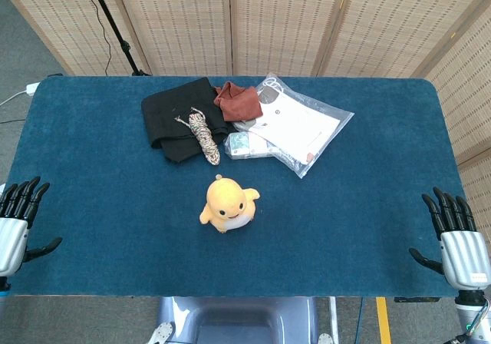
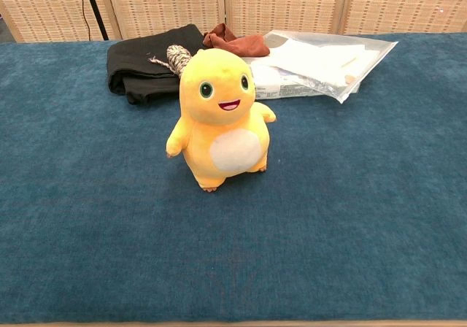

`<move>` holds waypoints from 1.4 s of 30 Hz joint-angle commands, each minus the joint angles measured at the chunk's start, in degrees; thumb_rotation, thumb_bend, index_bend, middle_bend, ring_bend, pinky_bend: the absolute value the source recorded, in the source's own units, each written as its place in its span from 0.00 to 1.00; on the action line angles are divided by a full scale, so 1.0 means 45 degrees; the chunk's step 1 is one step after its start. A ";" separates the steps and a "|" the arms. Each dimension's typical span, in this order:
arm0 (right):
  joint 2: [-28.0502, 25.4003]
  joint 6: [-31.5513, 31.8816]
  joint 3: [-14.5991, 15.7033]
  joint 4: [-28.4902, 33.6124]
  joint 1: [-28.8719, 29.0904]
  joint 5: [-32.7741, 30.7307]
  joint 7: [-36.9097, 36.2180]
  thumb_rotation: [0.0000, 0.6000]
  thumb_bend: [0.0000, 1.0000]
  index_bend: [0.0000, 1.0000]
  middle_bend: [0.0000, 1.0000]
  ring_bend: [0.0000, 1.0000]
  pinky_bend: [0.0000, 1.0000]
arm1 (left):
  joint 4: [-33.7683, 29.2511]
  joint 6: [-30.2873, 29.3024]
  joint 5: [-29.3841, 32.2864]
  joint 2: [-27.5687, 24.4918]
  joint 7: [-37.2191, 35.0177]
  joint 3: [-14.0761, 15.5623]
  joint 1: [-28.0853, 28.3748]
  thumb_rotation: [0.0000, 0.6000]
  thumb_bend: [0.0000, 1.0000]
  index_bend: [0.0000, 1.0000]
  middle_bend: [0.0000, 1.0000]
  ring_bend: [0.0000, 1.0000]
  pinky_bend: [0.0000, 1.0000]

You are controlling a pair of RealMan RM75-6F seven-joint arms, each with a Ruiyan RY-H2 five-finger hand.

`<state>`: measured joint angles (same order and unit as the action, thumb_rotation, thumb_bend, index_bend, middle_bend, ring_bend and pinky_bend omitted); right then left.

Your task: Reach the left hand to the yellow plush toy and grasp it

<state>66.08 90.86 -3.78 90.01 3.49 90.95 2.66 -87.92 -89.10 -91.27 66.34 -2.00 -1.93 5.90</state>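
Observation:
A yellow plush toy (image 1: 227, 204) (image 2: 220, 117) with a white belly stands upright near the middle of the blue table (image 1: 115, 190), facing the robot. My left hand (image 1: 17, 219) hovers at the table's front left corner, far to the left of the toy, fingers spread and holding nothing. At the front right corner my right hand (image 1: 456, 235) is likewise spread and empty. Neither hand appears in the chest view.
Behind the toy lie a folded black cloth (image 1: 178, 117), a coil of speckled rope (image 1: 203, 135), a rust-brown cloth (image 1: 238, 100) and a clear plastic bag with white contents (image 1: 299, 125). Woven screens (image 1: 284, 21) stand behind the table.

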 commanded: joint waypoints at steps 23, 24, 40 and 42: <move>0.0054 -0.0390 0.0083 0.0093 0.0138 -0.0028 -0.0108 1.00 0.00 0.00 0.00 0.00 0.00 | 0.2146 0.2703 -0.0429 0.2307 -0.4991 0.0253 0.1956 1.00 0.00 0.21 0.00 0.00 0.00; 0.0055 -0.0420 0.0086 0.0095 0.0149 -0.0038 -0.0121 1.00 0.00 0.00 0.00 0.00 0.00 | 0.2140 0.2843 -0.0399 0.2409 -0.4895 0.0264 0.2035 1.00 0.00 0.23 0.00 0.00 0.00; -0.0047 -0.0733 0.0129 0.0207 0.0226 -0.0182 -0.0343 1.00 0.00 0.00 0.00 0.00 0.00 | -0.0294 0.6154 0.2594 0.3606 -0.3162 -0.0799 0.3593 1.00 0.00 0.30 0.00 0.00 0.00; -0.0059 -0.0796 0.0130 0.0214 0.0246 -0.0215 -0.0366 1.00 0.00 0.00 0.00 0.00 0.00 | -0.0646 0.6430 0.3266 0.3885 -0.2946 -0.1158 0.3802 1.00 0.02 0.31 0.00 0.00 0.00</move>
<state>65.84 87.34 -3.20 90.96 4.56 90.03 1.05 -88.77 -62.04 -79.60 82.21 -16.94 -5.16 21.57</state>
